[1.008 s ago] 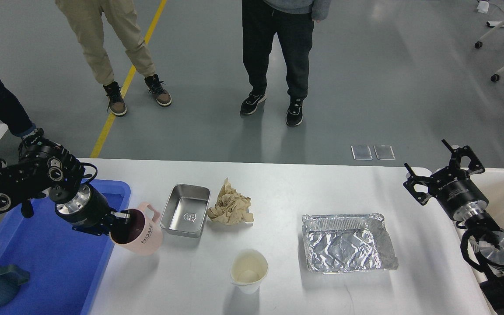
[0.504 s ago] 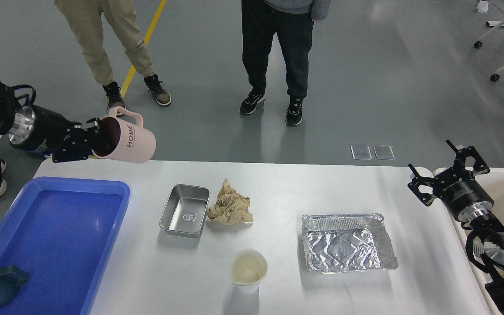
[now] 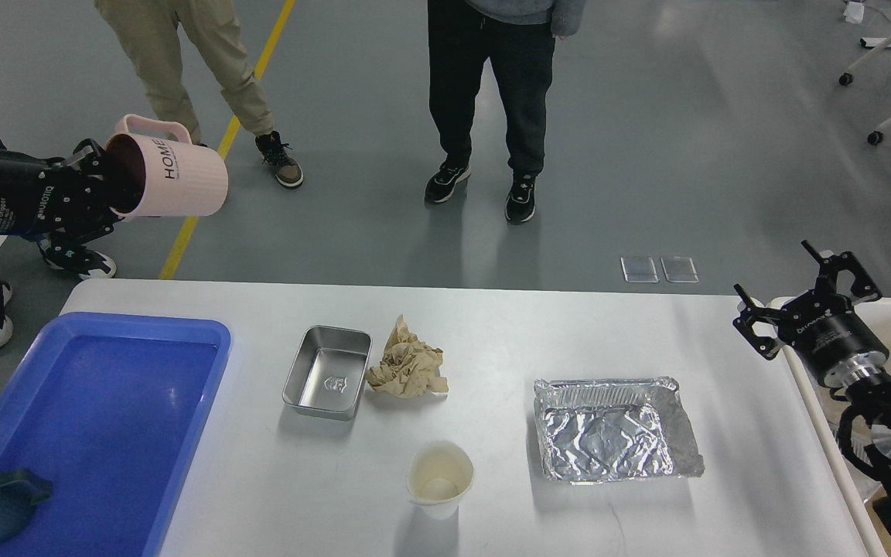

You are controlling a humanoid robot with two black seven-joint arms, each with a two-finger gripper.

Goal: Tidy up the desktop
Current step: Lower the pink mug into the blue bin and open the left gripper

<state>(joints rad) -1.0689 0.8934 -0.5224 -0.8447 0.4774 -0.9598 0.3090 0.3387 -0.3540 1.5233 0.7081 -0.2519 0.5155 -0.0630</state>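
The left gripper (image 3: 109,186) holds a pink mug (image 3: 171,178) (on its side) above the table (image 3: 507,340); the right gripper's (image 3: 805,298) jaws are spread.

Wide white desktop (image 3: 492,325), rounded corners

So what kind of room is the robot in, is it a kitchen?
Probably not a kitchen. It looks like a lab or workshop hall: a bare grey floor with a yellow line painted on it, people standing watching, and a plain white desktop set out with practice items.
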